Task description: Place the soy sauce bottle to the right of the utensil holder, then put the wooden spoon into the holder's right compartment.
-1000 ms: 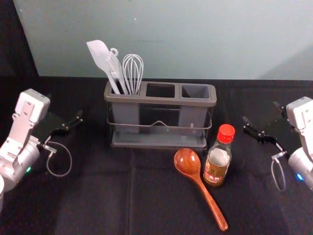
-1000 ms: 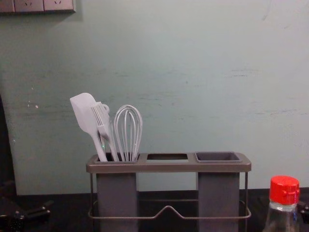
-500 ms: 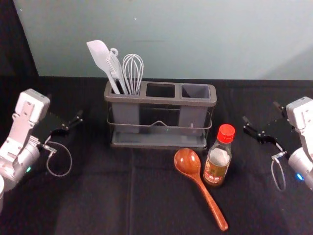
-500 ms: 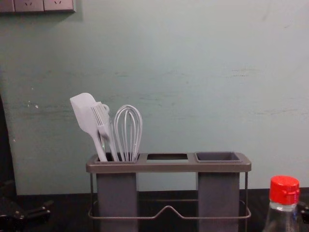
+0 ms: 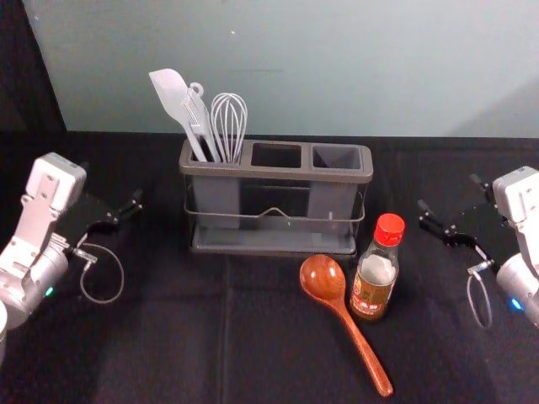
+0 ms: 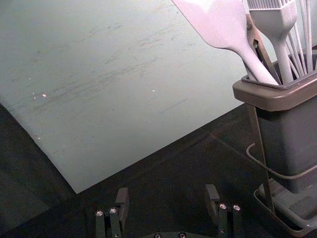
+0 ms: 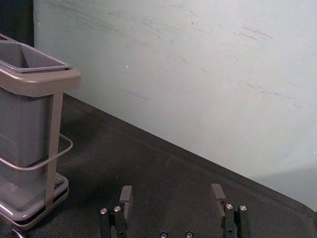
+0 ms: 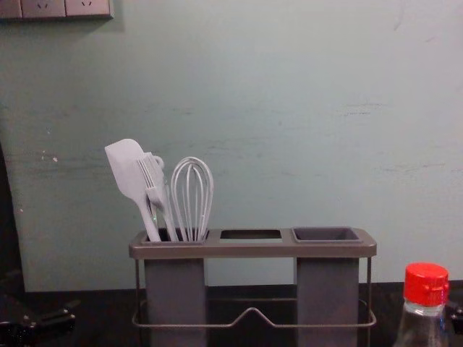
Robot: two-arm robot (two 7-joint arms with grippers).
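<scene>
Basically, bottle [image 5: 373, 293] stood upright beside spoon [image 5: 322, 278], front-right of holder [image 5: 276, 172]. Right gripper [image 7: 172, 192], fingers apart, hung right of both; level grasp round bottle's middle looked best, clearing spoon. Left gripper [image 6: 167, 190], also spread, sat idle at left.

Tabletop [image 5: 160, 337] spread with black cloth, bearing an upright utensil holder [image 5: 244, 171]. The soy sauce bottle [image 5: 373, 286] stands upright in front of the holder's right end. The wooden spoon [image 5: 348, 322] lies in front of the holder's right half, just beside the bottle, its bowl towards the holder and its handle slanting away to the right.
</scene>
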